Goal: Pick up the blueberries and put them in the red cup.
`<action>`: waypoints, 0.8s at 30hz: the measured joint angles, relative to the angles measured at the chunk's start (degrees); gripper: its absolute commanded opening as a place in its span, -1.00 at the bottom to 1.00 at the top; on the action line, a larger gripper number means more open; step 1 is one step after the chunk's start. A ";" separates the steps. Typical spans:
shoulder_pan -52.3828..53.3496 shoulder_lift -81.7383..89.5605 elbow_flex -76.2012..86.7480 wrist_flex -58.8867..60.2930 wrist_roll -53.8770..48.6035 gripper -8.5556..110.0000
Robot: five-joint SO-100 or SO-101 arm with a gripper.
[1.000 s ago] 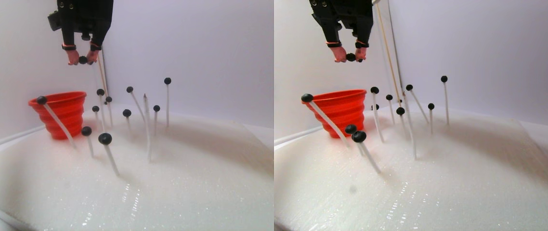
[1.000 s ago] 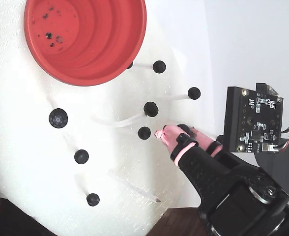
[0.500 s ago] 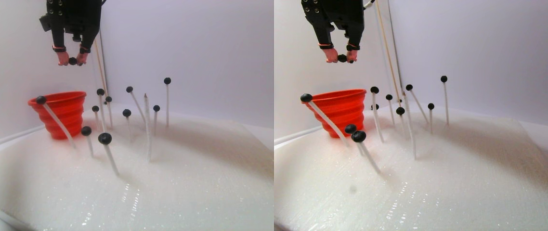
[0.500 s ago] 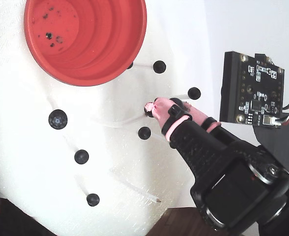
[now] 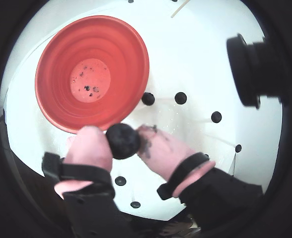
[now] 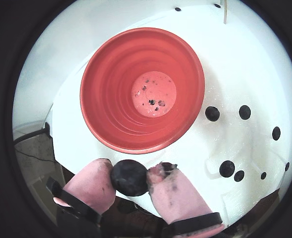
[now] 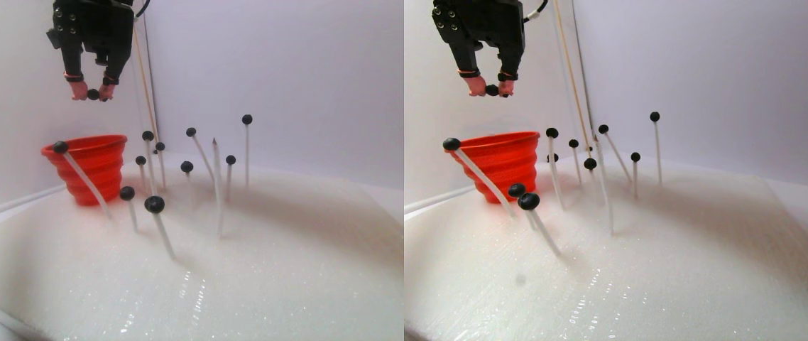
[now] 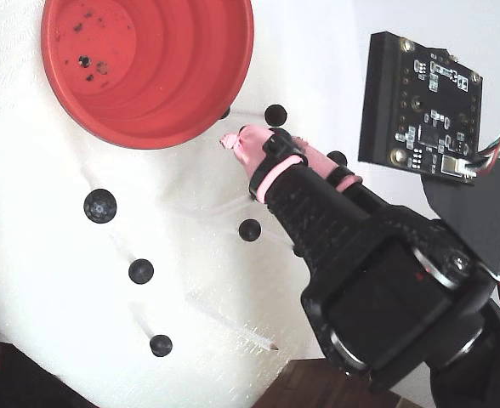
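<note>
Holding one blueberry [image 5: 122, 141] in the gripper [image 5: 124, 140], with the jaws closed narrowly on it from both sides. Pressing the pink fingertips [image 5: 90, 147] against the dark berry, left and right of it in both wrist views. Hanging high above the white foam [image 7: 269, 270] in the stereo pair view, above the red cup [image 7: 91, 168] at the far left. Sitting just near of the cup rim in a wrist view, the berry [image 6: 129, 178] not yet over the opening. Standing upright and open, the cup [image 6: 142, 89] carrying only dark specks on its bottom. Standing on thin white sticks [image 7: 162, 234] in the foam, other blueberries [image 7: 155, 204], some upright, some leaning, to the right of the cup and near it. Showing in the fixed view the gripper [image 8: 237, 140] just right of the cup [image 8: 146, 68]; berry hidden there.
</note>
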 measured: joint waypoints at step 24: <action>-2.11 -8.00 -4.13 -7.38 2.55 -0.55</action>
